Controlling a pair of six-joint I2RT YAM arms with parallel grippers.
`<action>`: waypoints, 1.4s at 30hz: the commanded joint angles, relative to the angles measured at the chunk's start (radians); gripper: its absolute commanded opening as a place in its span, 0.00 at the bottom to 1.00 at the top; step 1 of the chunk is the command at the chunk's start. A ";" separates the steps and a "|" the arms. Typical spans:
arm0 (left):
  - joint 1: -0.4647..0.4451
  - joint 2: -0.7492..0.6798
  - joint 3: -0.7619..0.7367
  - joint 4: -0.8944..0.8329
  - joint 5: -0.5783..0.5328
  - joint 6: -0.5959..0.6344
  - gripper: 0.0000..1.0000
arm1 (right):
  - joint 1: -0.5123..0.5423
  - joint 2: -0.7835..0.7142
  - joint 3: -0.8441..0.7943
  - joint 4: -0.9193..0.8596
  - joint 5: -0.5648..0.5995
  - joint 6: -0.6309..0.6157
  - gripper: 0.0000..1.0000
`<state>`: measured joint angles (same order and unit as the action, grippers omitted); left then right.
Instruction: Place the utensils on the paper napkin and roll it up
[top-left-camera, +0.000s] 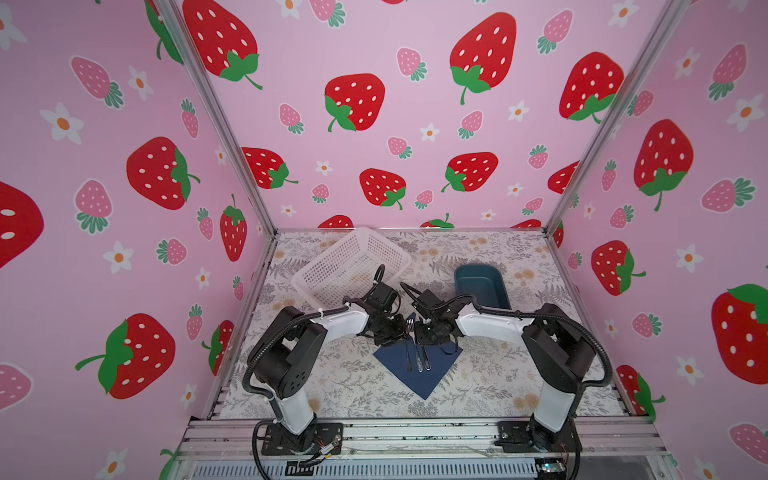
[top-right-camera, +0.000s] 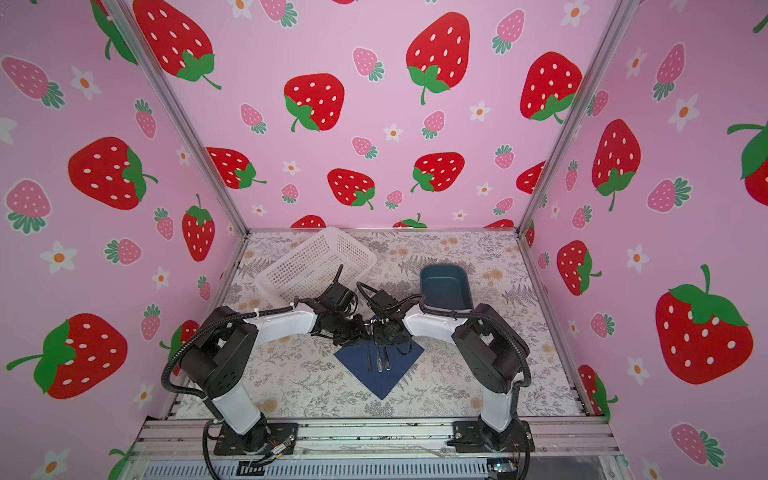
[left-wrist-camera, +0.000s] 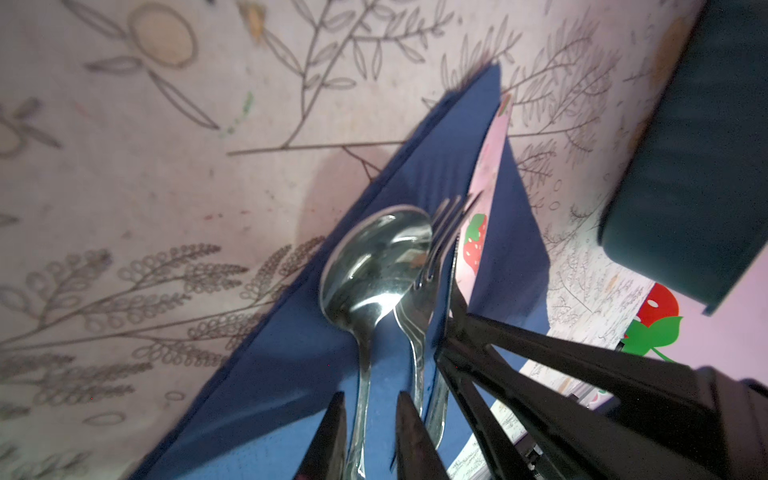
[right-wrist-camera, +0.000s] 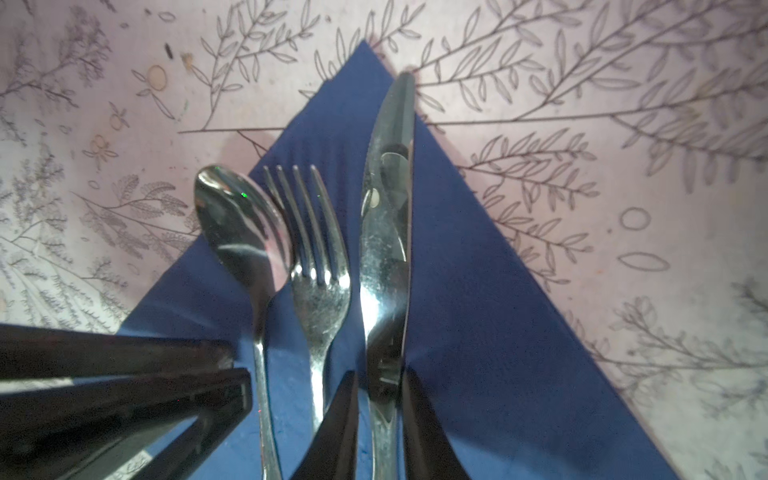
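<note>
Toward the middle of the counter's (top-left-camera: 498, 374) front edge, the paper napkin (top-left-camera: 444, 365) bears spoon (left-wrist-camera: 374, 266), fork (right-wrist-camera: 320, 286) and knife (right-wrist-camera: 386, 232). Left end effector (left-wrist-camera: 371, 399): narrow, loose astride the spoon handle. Right end effector (right-wrist-camera: 380, 374): narrow round the knife handle, pinch unclear. Napkin looks limp and tearable; lift a corner.

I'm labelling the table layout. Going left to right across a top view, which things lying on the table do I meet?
white basket → navy paper napkin → teal tray

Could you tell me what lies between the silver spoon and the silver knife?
The silver metal fork, on the navy paper napkin, seen in the right wrist view.
</note>
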<state>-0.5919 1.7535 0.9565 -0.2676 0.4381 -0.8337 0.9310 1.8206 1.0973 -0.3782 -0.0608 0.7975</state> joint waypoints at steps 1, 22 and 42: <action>0.002 0.024 0.033 -0.012 0.013 0.014 0.23 | -0.007 -0.058 -0.036 0.027 -0.031 0.034 0.24; -0.002 0.091 0.111 -0.070 -0.002 0.062 0.20 | -0.092 -0.239 -0.226 0.151 -0.030 0.108 0.25; -0.035 -0.345 -0.091 -0.093 -0.137 0.060 0.48 | -0.086 -0.686 -0.564 0.372 -0.145 0.307 0.36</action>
<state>-0.6182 1.4757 0.9066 -0.3424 0.3496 -0.7612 0.8417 1.2125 0.6109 -0.1005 -0.1501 0.9874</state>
